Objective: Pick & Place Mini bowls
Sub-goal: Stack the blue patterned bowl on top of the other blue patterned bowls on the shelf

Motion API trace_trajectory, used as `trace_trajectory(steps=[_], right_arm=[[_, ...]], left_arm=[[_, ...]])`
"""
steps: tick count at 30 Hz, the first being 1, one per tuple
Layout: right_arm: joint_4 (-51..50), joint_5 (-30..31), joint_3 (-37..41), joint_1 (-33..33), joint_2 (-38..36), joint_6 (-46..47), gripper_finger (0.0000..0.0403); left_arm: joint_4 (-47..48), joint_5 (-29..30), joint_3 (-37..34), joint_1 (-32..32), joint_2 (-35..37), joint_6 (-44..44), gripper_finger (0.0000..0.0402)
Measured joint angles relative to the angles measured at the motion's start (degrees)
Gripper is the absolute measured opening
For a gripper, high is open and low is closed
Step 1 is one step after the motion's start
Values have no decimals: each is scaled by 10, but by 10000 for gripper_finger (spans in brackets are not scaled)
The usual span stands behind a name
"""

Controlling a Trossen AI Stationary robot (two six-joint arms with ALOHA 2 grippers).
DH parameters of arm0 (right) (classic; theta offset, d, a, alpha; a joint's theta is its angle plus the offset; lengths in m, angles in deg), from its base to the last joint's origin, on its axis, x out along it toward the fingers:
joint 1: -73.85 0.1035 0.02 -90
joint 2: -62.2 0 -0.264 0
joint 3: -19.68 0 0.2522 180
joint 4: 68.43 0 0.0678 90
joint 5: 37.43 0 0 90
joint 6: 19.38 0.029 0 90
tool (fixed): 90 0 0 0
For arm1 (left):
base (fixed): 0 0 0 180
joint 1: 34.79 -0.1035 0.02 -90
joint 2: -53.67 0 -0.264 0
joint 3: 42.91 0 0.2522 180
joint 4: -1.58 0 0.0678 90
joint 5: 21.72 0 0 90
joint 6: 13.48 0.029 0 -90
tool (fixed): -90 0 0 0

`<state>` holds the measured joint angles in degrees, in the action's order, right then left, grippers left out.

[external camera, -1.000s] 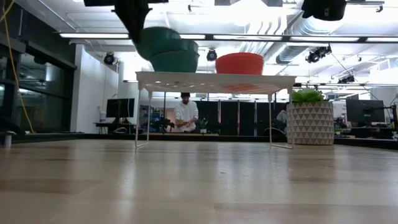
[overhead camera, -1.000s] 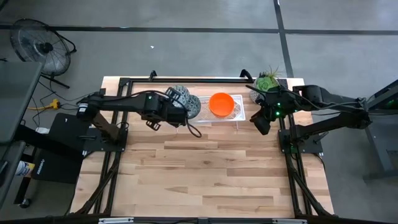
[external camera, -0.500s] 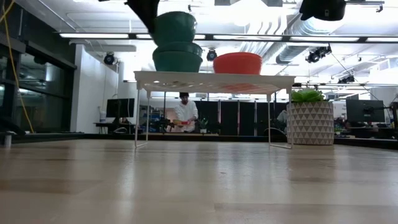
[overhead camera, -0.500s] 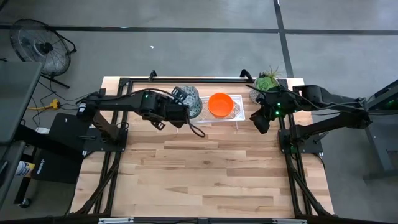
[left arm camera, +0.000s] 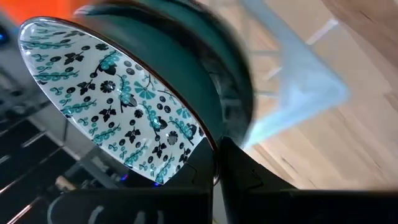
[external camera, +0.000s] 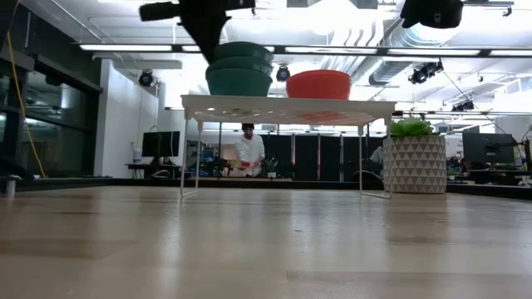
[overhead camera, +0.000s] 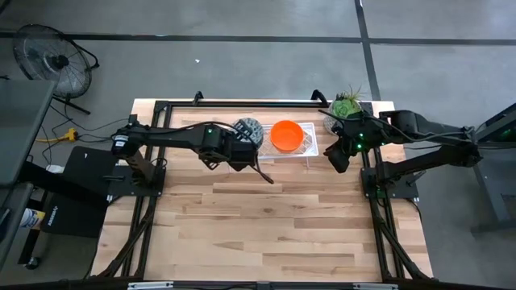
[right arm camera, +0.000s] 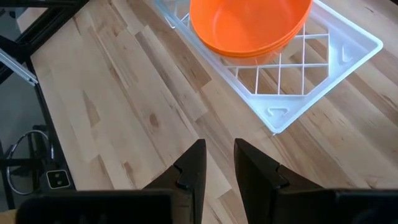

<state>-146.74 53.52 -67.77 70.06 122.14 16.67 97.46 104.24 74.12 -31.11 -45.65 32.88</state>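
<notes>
A patterned mini bowl, white inside with teal and black flowers and teal outside, is in my left gripper. In the low view it sits as the top bowl of a teal stack on the white wire rack. The high view shows this stack with my left gripper at its near-left side. Nested orange mini bowls stand on the rack to the stack's right. My right gripper hovers open over bare table off the rack's right end. My left gripper pinches the patterned bowl by its rim, one finger outside the wall and the other inside. It comes slanting down from the table's left and near side. The bowl sits about level, nested in the stack on the rack.
A pale patterned pot with a green plant stands at the table's far right, beside the rack. The wooden table stretches wide toward its near edge. Black frame rails run along both sides. A person stands in the room behind.
My left gripper has carried the patterned bowl toward the table's right. It rose from beside the stack's left, where the bowl hung tilted, to above the stack. Then it came down, and the bowl now sits level in the stack. The right arm kept still.
</notes>
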Motion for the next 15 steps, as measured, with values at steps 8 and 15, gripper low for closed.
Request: trace_trajectory(steps=[8, 15], right_arm=[[0, 0, 0, 0, 0, 2, 71], [0, 0, 0, 0, 0, 2, 71]], left_arm=[[7, -9, 0, 1, 1, 5, 0], [8, -7, -1, 0, -11, 22, 0]])
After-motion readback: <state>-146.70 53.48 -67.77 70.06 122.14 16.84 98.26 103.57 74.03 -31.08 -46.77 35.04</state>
